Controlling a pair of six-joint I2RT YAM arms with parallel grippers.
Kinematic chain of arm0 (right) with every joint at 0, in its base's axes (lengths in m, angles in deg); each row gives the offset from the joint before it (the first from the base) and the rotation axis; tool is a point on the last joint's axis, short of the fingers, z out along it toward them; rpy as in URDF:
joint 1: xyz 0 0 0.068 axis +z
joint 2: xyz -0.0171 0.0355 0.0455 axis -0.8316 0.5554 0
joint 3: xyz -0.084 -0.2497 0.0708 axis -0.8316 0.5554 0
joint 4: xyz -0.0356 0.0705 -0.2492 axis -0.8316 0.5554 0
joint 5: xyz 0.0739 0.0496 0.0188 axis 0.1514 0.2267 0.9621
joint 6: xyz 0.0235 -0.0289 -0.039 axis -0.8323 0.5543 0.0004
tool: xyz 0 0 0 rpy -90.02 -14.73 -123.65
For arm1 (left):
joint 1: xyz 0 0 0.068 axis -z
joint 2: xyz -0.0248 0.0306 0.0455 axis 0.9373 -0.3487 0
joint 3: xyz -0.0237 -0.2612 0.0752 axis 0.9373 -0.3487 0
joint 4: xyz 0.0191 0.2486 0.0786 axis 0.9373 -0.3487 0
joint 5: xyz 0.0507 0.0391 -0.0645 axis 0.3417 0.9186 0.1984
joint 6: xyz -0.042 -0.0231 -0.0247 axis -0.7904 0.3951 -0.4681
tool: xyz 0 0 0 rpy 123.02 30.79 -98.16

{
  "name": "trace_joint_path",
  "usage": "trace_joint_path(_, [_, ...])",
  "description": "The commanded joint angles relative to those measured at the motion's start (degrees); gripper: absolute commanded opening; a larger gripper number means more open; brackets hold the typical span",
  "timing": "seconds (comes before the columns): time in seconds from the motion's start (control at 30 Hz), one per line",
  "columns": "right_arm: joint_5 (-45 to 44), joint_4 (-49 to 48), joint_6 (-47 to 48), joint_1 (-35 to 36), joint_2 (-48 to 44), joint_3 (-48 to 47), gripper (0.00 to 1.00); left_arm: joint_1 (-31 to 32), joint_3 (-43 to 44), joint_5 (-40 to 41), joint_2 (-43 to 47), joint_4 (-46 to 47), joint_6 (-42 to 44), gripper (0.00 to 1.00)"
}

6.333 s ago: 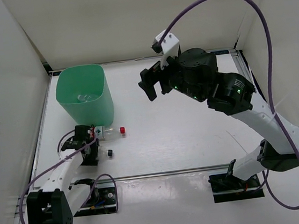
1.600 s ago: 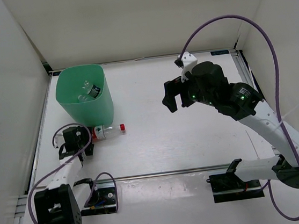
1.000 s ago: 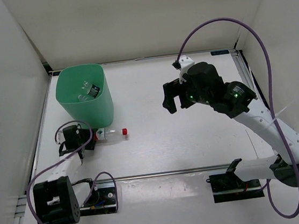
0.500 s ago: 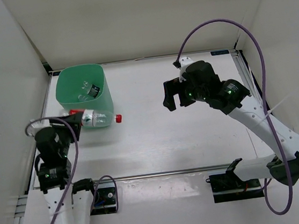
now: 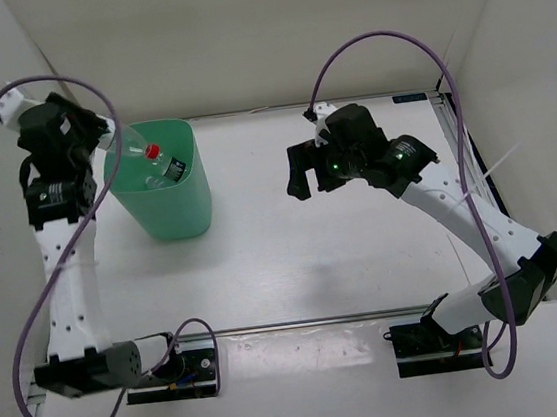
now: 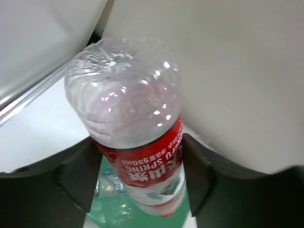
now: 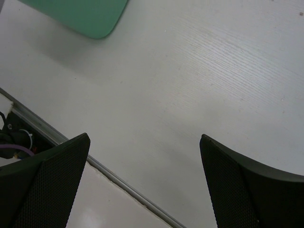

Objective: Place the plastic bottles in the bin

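Note:
My left gripper (image 5: pixel 82 125) is opening around a clear red-label bottle (image 5: pixel 136 150) with a red cap, tilted over the open top of the mint-green bin (image 5: pixel 189 203). In the left wrist view the bottle (image 6: pixel 137 152) fills the gap between the dark fingers (image 6: pixel 78 178), cap down, with the bin's green inside (image 6: pixel 107 213) below it. Another bottle with a dark label (image 5: pixel 171 168) lies inside the bin. My right gripper (image 5: pixel 299 169) is open and empty, high over the table's middle; its view shows the fingertips (image 7: pixel 61 164) apart and a corner of the bin (image 7: pixel 90 16).
White walls close in the table on the left, back and right. A metal rail (image 5: pixel 302 322) runs along the table's near edge, and it also shows in the right wrist view (image 7: pixel 118 180). The arm bases stand below the rail.
My left arm has lifted the red-label bottle from the table beside the bin up and back, over the bin's rim. My right gripper has drifted slightly left.

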Motion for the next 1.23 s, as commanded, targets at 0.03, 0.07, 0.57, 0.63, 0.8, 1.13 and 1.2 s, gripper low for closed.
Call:
trace_joint_path(0.03, [-0.32,-1.54,-1.53,-0.08,0.37,-4.26,1.0,3.65,0.09,6.69,-2.47,-1.65,5.9,0.88])
trace_joint_path(0.07, [-0.94,-0.93,-1.53,-0.08,0.37,-4.26,1.0,4.17,0.09,7.39,-1.95,-1.65,6.68,1.0])
trace_joint_path(0.57, [9.86,10.15,-7.51,-13.34,-1.9,-6.2,1.0,6.11,-30.88,22.05,27.92,-1.12,11.87,1.0])
trace_joint_path(0.63, [8.03,10.15,-8.04,-15.19,-3.49,-3.48,1.0,6.11,-35.22,25.92,32.41,-1.12,11.26,1.0])
trace_joint_path(0.8, [0.38,12.69,-11.55,-19.75,-8.85,1.1,1.0,6.11,-46.55,39.72,36.46,-1.12,7.05,1.0])
trace_joint_path(1.13, [-10.25,19.99,-14.98,-23.9,-12.81,4.18,1.0,6.11,-61.17,53.71,27.69,-6.2,-19.26,1.0])
trace_joint_path(1.2, [-10.79,19.99,-15.5,-25.91,-14.74,4.7,1.0,6.11,-62.57,55.28,26.45,-7.97,-22.04,1.0])
